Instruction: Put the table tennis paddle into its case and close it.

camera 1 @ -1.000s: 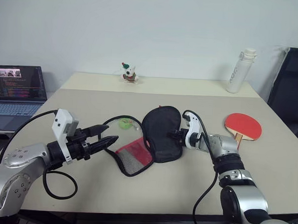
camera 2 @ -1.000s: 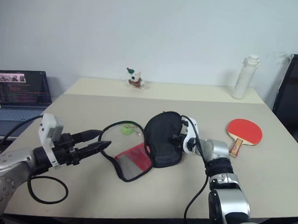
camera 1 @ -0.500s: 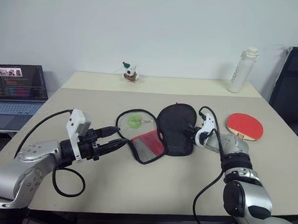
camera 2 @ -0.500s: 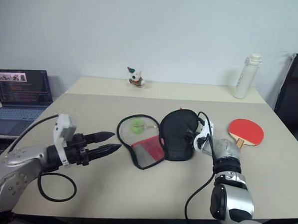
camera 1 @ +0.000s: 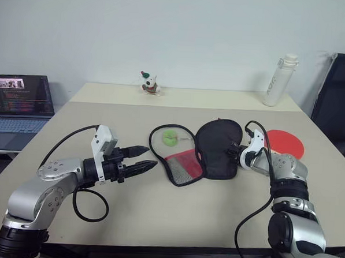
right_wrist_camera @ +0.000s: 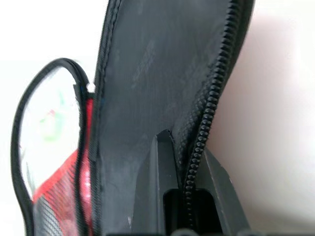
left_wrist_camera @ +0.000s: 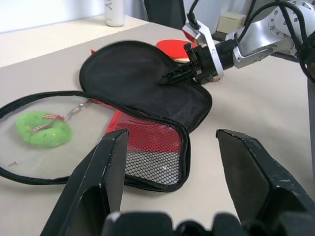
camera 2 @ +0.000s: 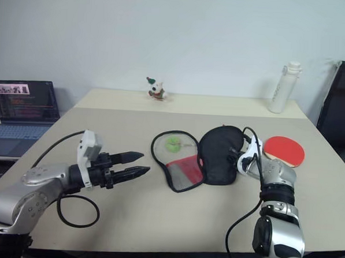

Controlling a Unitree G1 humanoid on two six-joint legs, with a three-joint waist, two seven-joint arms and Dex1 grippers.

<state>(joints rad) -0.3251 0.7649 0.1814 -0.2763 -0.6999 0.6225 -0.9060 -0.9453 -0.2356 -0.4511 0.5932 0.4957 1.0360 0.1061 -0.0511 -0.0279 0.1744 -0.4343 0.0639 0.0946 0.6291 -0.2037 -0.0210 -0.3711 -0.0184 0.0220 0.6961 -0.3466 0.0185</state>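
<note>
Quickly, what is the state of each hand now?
Left hand: open, holding nothing.
Right hand: shut on the edge of the case.

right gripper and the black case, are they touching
Touching. In the right wrist view the right gripper has its fingers shut on the case at its zipper edge.

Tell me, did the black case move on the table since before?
Yes. The case, pinched by the right end effector, slid toward the red paddle and water bottle, now just short of the paddle's edge.
</note>
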